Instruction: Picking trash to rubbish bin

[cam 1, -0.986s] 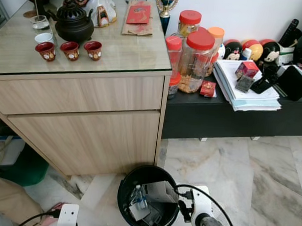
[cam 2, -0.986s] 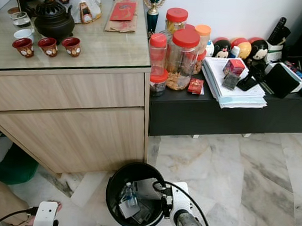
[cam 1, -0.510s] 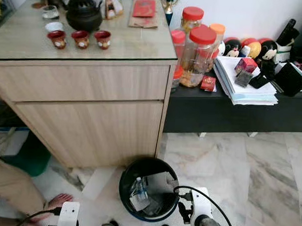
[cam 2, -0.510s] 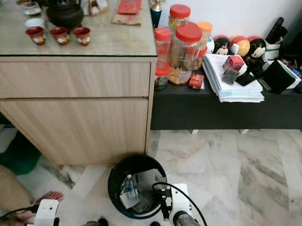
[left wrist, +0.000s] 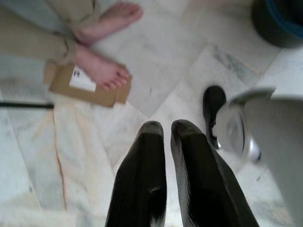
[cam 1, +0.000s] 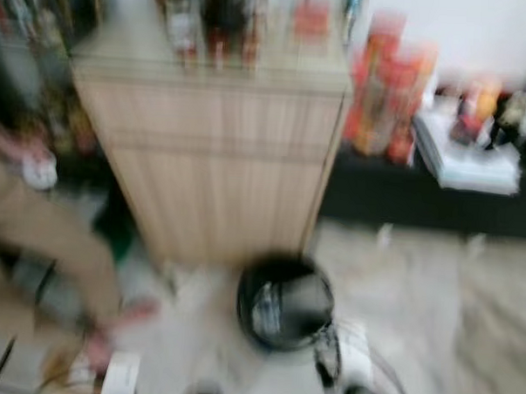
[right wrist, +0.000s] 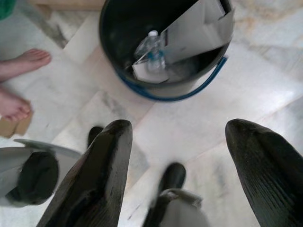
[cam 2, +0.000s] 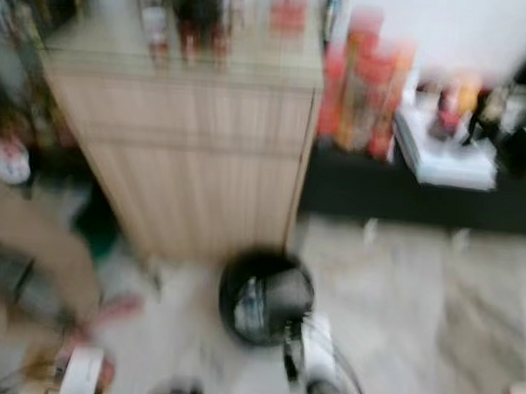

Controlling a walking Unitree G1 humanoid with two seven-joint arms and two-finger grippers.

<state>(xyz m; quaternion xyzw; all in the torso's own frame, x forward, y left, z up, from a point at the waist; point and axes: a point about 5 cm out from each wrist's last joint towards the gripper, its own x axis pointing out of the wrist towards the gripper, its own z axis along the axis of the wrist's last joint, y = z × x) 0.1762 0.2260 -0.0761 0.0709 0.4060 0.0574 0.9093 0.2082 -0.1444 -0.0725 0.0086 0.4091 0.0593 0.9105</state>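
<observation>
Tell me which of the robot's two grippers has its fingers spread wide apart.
The right gripper, hanging over the floor near the black rubbish bin. The left gripper has its fingers nearly together.

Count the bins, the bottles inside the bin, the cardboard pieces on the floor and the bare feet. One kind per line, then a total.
rubbish bin: 1
plastic bottle in the bin: 1
cardboard piece on the floor: 1
bare feet of a person: 2
Total: 5
</observation>
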